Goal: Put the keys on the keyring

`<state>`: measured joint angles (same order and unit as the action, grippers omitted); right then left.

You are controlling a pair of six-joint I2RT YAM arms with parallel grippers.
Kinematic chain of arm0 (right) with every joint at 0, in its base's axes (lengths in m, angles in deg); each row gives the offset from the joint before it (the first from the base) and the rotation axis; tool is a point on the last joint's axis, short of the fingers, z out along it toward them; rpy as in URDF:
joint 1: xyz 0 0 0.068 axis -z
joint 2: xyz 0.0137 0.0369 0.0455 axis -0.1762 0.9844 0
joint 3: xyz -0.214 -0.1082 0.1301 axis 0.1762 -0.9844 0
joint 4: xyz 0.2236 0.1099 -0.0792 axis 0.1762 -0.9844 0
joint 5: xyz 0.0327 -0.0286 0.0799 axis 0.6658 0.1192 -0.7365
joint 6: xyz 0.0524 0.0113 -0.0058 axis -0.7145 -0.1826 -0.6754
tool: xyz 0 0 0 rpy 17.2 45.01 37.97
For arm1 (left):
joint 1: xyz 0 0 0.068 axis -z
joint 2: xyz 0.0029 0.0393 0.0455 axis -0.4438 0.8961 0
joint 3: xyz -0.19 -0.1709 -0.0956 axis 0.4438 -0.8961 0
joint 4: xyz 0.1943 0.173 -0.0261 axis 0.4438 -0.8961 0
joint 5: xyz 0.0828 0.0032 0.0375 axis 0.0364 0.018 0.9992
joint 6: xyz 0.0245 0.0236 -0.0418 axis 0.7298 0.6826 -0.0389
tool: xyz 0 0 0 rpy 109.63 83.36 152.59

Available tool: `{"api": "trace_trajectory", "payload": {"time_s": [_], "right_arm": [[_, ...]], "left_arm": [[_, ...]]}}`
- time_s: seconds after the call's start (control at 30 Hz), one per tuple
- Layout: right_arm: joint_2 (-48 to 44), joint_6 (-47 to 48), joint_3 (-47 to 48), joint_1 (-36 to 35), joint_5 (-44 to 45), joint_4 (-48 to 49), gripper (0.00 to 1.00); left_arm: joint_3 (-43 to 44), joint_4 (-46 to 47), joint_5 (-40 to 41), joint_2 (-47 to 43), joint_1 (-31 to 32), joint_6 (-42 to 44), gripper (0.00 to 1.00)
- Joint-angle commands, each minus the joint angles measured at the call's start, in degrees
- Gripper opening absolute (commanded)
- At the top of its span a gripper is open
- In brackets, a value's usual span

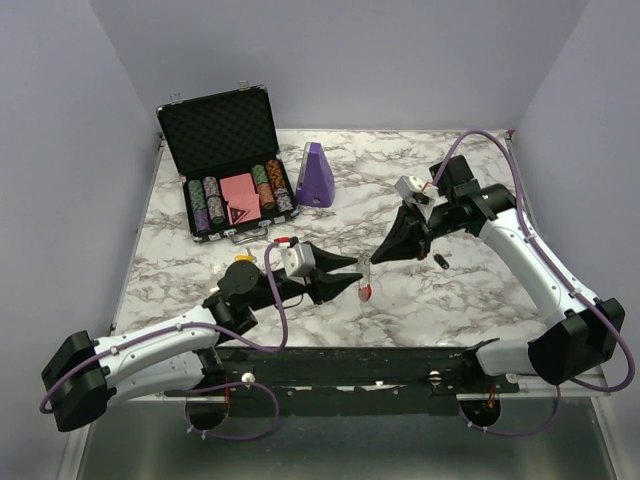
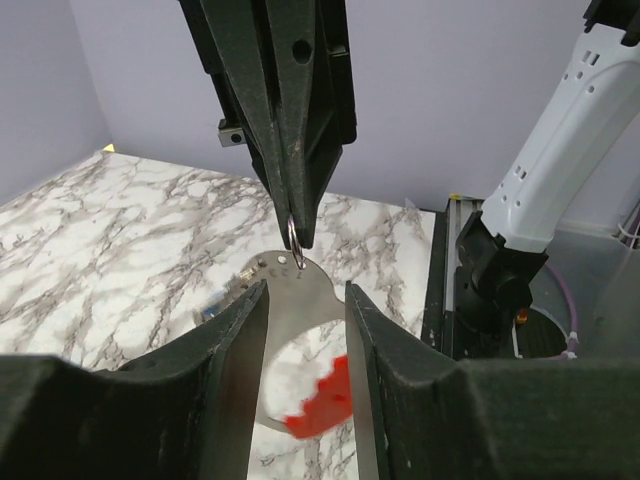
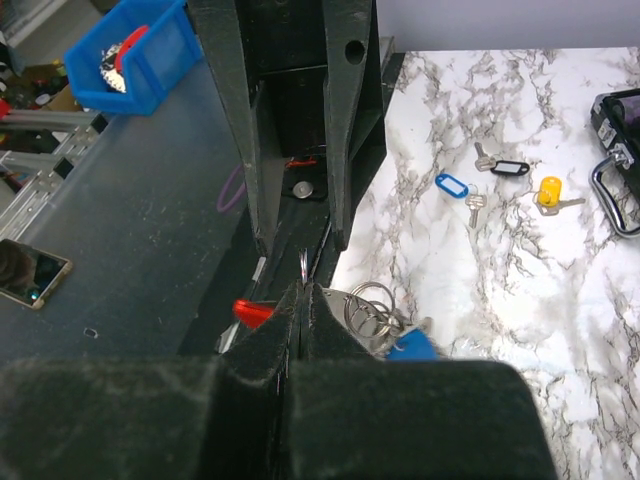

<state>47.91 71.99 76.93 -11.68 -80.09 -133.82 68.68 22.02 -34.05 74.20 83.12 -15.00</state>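
Where the two tools meet, just inside the near edge of the marble table (image 1: 470,310), working room is tight.

Left gripper (image 1: 355,274): jaws part-spread and still closing on the keyring (image 2: 318,408). The keyring is held clear of the surface, red arc lowest, silvery part across the fingers.

Right gripper (image 1: 372,258): tips pressed together on a small wire ring (image 2: 291,232), directly above the keyring's silvery part. Whether the two touch cannot be told.

A ring cluster with a blue tag (image 3: 408,346) sits right beside these tips.

Open marble lies to the right and behind. A slim black key (image 1: 440,262) lies near the right gripper.

Three keys lie loose toward the open chip case (image 1: 215,125), well apart from the grip: a blue-tagged key (image 3: 452,185), a black-tagged key (image 3: 510,168) and a yellow-tagged key (image 3: 548,188). A purple block (image 1: 316,175) stands beside the case.

Walls close the left, rear and right edges.
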Motion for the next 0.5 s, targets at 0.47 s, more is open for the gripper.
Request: {"api": "trace_trajectory", "payload": {"time_s": [0.47], "right_arm": [[-0.9, -0.13, -0.85, -0.85, -6.03, 0.67, 0.01]], "left_arm": [[4.24, 4.81, 0.54, 4.77, 0.88, -0.87, 0.19]]}}
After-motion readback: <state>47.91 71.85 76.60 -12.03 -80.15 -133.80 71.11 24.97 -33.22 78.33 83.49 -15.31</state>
